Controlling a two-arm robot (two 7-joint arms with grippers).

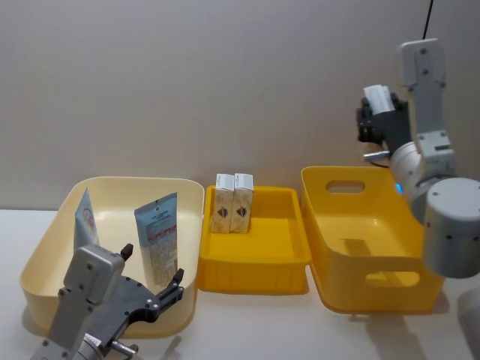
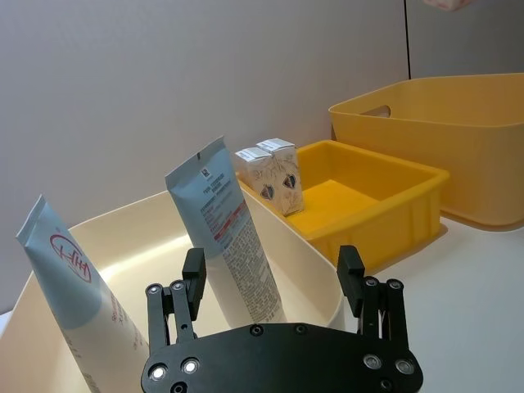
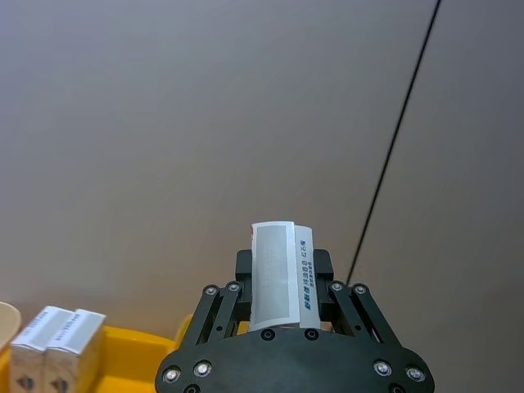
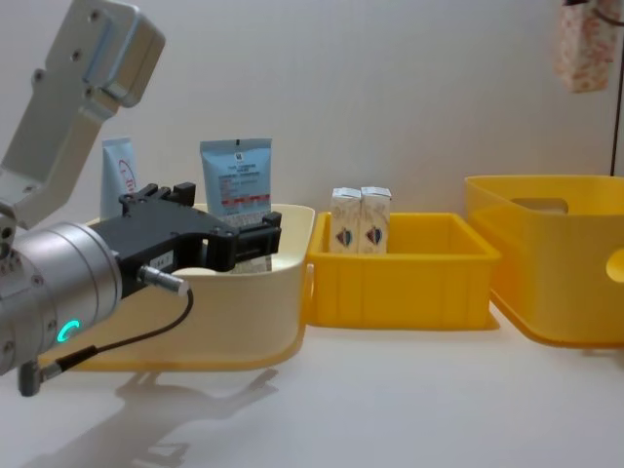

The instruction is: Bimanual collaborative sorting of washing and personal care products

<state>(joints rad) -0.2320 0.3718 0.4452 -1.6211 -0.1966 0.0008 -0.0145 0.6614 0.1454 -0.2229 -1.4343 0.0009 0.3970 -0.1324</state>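
In the chest view the large yellow bin (image 4: 546, 292) was cut off at the right edge, and the left arm (image 4: 58, 273) covered a part of the cream bin (image 4: 253, 292). The wall of this bin hid the lower ends of the light-blue pouch (image 4: 236, 175) and the blue-white tube (image 4: 119, 175), which both stood leaning inside it. Of the carton (image 4: 585, 44) high above the large bin, the top was cut off.

The left claw (image 1: 154, 266) hovered at the front rim of the cream bin with its fingers wide apart, holding nothing. The pouch stood just behind its gap. The right claw (image 3: 282, 266) was raised high over the large yellow bin, and its fingers were closed around the carton, whose white end stuck out between them.

On the white tabletop (image 4: 390, 390), the small yellow bin (image 1: 255, 277) stood between the two other bins. Two cream cartons (image 1: 232, 202) stood upright, touching each other, in its far left corner.
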